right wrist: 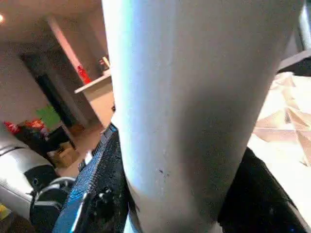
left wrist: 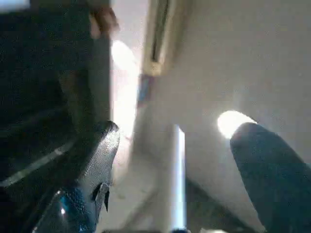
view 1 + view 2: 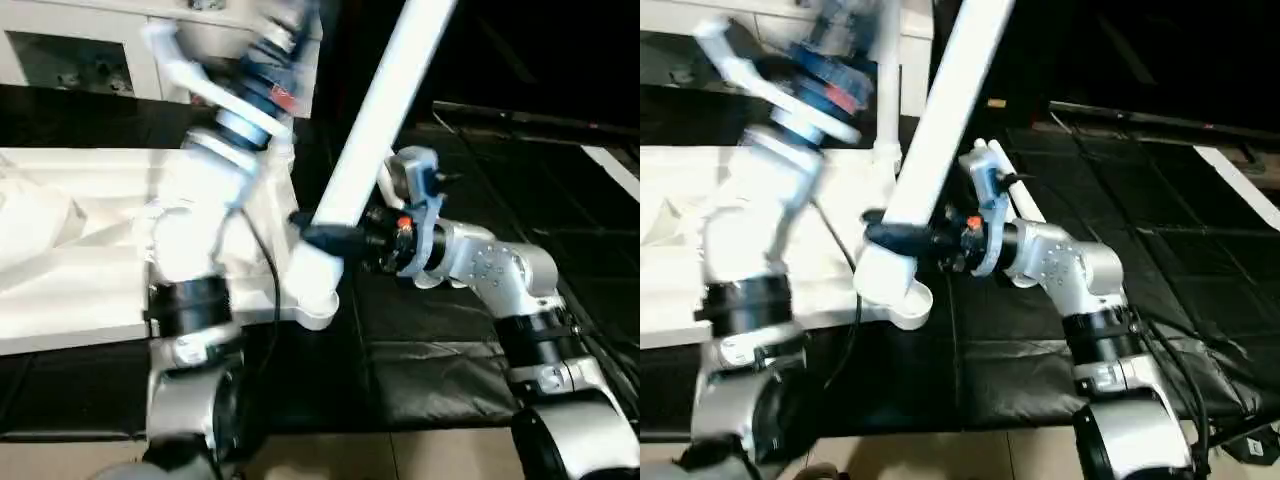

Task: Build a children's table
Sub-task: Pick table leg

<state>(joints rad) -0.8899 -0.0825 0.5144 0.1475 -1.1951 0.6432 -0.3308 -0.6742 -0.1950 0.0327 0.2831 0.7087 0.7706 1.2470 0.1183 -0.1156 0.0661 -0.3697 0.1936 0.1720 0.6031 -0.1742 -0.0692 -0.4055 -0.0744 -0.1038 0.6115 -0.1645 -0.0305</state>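
The white table top (image 3: 70, 250) lies flat with its ribbed underside up, on the dark floor mats (image 3: 450, 380); its near corner socket (image 3: 318, 300) is on the side of the robot's right arm. One long white leg (image 3: 375, 120) is held over this socket and leans away from the top, rising toward the upper edge of the head views; its lower end is above the round socket, not in it.

The right tool (image 3: 902, 236) comes from the right side, level, and is clenched around the lower part of the leg, just above the socket; in the right wrist view the leg (image 1: 194, 111) passes between the two black fingers (image 1: 99, 189), one on each side and both touching it.

The left arm is raised above the table top, and its image is blurred in the head views; the left tool (image 2: 177, 160) is released, its two fingers (image 2: 99, 160) standing far apart with nothing between them; beyond them the left wrist view gives a pale wall and a dark opening, too unclear to name more.

Behind the table top stands a white cabinet (image 3: 80, 55) with glass doors.
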